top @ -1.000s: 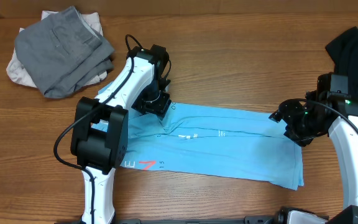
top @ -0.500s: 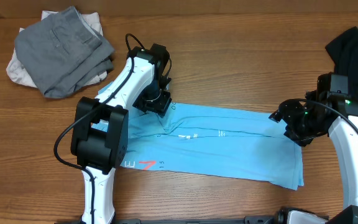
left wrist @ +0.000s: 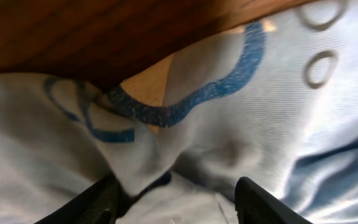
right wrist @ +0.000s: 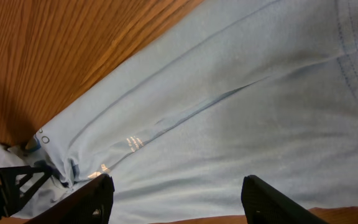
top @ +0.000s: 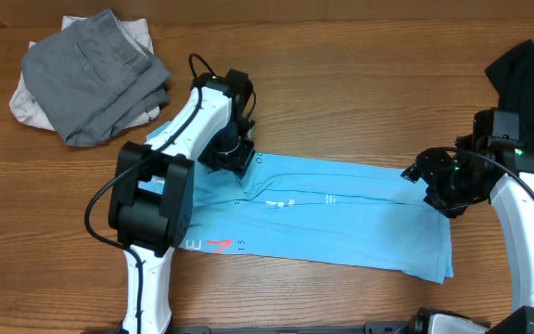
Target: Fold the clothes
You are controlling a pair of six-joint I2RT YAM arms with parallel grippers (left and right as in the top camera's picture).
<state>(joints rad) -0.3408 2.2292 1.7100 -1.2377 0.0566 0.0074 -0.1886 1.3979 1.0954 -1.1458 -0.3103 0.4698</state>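
Barely any change: left arm nudged slightly. Light blue T-shirt lies flat on the desk. The wrist views show the jaws: left gripper apart around bunched fabric, right gripper apart above the shirt.

The overhead view is lit brightly and evenly from above. The wooden table is rendered sharply, with a soft sheen on the grain, and only a short, faint shadow is cast beside the left arm. The black garment at the right edge is left almost without detail. In the left wrist view the light blue T-shirt is seen very close. Its weave is resolved at the middle, the wood above and the dark fingers below are softened, and deep shadow is held under the raised fold. The right wrist view is clear, though its corners seem slightly bent, perhaps by a wide lens.
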